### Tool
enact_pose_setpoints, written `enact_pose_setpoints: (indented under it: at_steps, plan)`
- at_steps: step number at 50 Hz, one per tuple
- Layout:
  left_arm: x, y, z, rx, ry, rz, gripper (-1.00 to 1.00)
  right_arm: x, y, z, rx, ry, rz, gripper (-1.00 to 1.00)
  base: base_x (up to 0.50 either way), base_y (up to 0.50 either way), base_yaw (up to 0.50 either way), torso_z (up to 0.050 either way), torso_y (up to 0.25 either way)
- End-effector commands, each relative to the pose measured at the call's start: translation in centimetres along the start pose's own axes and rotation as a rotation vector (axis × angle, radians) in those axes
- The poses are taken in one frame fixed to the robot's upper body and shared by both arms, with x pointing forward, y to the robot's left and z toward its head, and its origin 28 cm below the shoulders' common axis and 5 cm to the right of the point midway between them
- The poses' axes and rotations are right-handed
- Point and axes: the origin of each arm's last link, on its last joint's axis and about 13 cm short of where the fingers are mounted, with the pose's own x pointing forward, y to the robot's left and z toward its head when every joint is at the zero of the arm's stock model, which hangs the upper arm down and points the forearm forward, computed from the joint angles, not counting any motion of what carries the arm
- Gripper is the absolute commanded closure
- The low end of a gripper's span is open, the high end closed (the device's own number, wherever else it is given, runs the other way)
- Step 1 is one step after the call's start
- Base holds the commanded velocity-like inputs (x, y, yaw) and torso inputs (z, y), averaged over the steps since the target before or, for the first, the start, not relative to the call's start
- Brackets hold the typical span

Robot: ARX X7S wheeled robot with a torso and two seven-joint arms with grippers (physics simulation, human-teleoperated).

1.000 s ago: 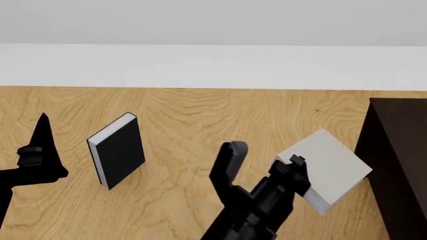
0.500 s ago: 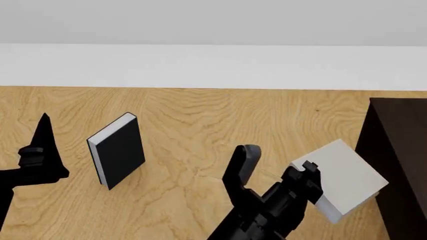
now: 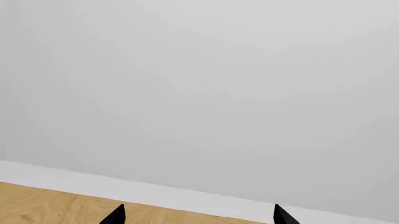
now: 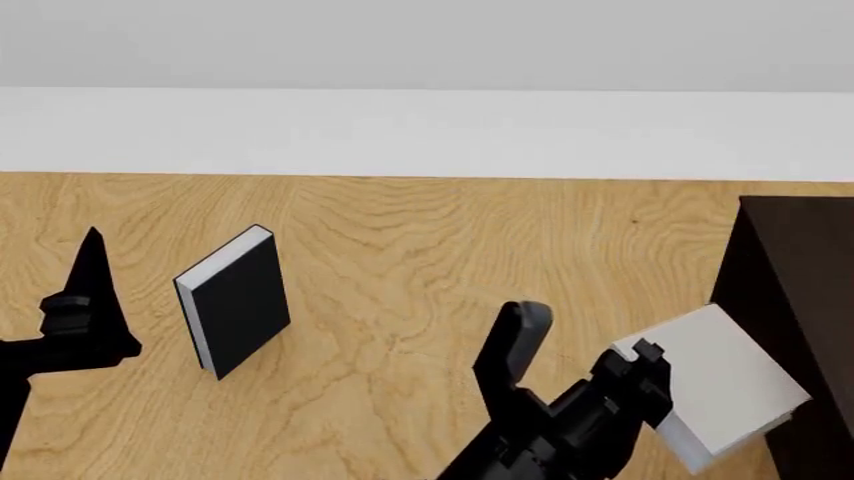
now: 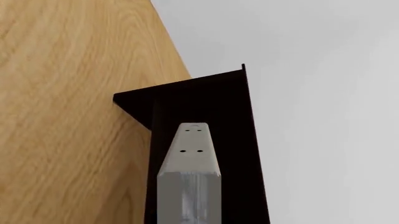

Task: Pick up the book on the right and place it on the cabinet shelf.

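Observation:
The light-grey book (image 4: 731, 388) with white page edges hangs tilted above the wood surface, its far corner just short of the dark cabinet shelf (image 4: 798, 290). My right gripper (image 4: 646, 366) is shut on the book's near edge. In the right wrist view the book (image 5: 188, 191) shows edge-on as a grey slab, and behind it is the cabinet shelf (image 5: 206, 100). My left gripper (image 4: 80, 290) stays at the far left, away from both. Its black fingertips stand wide apart in the left wrist view, so the left gripper (image 3: 198, 219) is open and holds nothing.
A black-covered book (image 4: 240, 300) with white pages stands upright on the wood surface (image 4: 400, 250) at the left. A white band (image 4: 427, 130) runs along the back edge below a pale wall. The cabinet fills the right edge.
My right gripper has carried the grey book rightward and lower in the head view, closer to the cabinet. The left arm and black book have hardly moved.

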Motion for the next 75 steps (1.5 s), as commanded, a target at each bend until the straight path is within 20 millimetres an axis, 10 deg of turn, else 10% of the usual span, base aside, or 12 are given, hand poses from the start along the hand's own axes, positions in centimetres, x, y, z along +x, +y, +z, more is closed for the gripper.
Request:
enact_pose_setpoints:
  at_steps: [1,75]
  plan:
    - [0.0,0.0,-0.1,0.001,0.0,-0.001,-1.0,1.0,-0.6,-0.9,-0.106,-0.007,-0.123,1.0,0.0,0.0,0.0,0.0,0.0]
    - [0.4,-1.1,-2.4,0.088,0.05,-0.033,-1.0,4.7,0.9,-10.3,-0.164,0.313,-0.136,1.0,0.0,0.0,0.0,0.0,0.001]
